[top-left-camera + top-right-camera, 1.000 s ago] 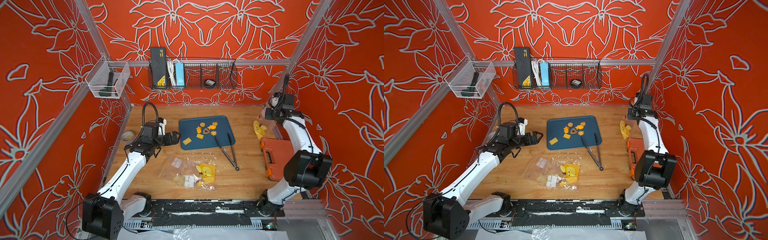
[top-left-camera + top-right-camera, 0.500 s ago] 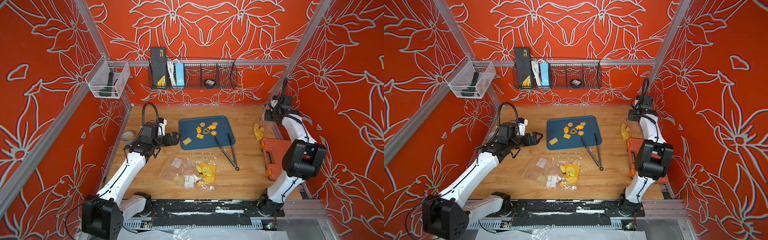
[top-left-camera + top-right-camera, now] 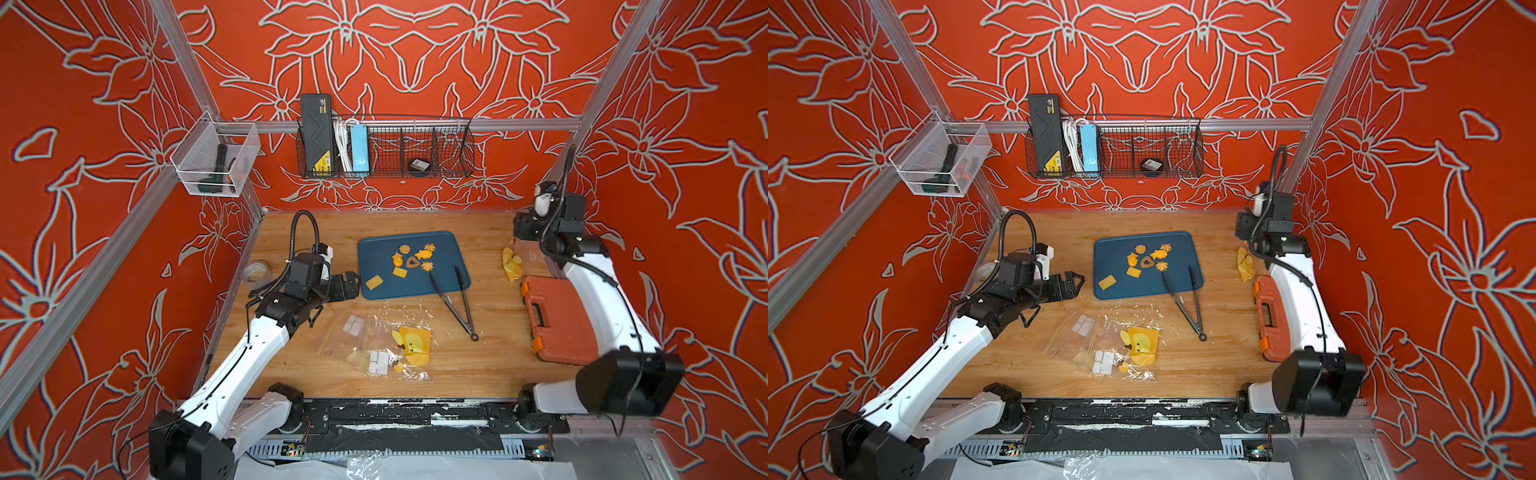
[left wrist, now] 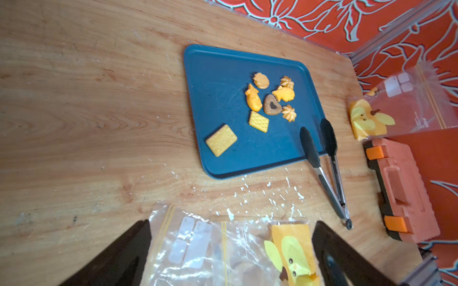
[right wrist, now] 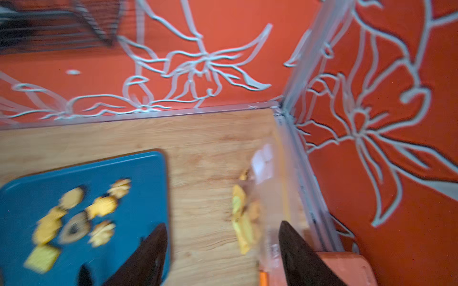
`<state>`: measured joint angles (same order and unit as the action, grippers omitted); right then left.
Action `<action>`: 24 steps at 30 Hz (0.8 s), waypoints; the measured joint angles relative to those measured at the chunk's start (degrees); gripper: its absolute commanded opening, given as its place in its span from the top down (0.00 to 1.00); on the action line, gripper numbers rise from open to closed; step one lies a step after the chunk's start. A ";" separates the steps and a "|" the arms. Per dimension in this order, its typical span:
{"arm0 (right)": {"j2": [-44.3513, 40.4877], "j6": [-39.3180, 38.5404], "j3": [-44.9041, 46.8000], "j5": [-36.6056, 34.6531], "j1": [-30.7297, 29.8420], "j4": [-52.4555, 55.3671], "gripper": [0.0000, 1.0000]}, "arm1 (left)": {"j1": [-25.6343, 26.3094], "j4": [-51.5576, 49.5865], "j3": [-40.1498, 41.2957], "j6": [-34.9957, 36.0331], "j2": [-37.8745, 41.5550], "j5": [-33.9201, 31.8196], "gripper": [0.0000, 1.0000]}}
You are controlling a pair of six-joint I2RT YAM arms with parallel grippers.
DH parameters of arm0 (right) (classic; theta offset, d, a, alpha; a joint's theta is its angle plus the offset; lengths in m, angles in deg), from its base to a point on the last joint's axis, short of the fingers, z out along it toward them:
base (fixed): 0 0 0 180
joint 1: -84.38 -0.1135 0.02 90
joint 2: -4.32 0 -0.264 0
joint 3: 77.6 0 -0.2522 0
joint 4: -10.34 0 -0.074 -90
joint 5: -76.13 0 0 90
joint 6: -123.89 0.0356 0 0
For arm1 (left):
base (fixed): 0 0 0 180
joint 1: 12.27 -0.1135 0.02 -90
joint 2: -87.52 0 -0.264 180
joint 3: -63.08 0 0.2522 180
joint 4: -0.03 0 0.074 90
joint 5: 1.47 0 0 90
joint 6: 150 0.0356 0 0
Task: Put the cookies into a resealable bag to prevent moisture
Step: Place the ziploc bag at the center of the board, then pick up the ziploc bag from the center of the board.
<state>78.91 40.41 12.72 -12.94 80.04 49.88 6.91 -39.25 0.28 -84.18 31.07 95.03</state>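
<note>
My right pincer (image 5: 221, 225), parted, holds nothing beside the clear plastic resealable bag (image 4: 416, 104), far right; left pincer (image 3: 353, 285) gapes empty; small yellow-orange cookies (image 3: 413, 261) lie on the flat blue tray (image 3: 376, 253), centre; best: spread bag mouth trayward.

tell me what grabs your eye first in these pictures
The red flower-print walls all round hit first. Mid-table, a blue tray holds a cluster of small yellow and brown cookies, with black tongs across its near right corner. Clear resealable bags with a yellow cartoon print lie nearer the robot.
</note>
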 measured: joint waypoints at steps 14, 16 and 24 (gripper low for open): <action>-18.62 21.00 37.90 2.78 -43.76 2.05 0.44 | 10.93 -9.16 7.37 -10.67 2.49 -8.52 0.25; -18.78 22.93 41.16 2.36 -50.03 1.46 0.42 | 11.80 -10.12 7.39 -12.09 1.18 -8.83 0.27; -15.32 22.25 44.17 -1.03 -64.39 -1.95 0.22 | 11.96 -10.99 8.35 -16.35 -2.71 -9.07 0.39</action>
<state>63.59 62.66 56.89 -13.97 15.65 47.94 18.87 -50.25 8.63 -100.53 28.36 85.96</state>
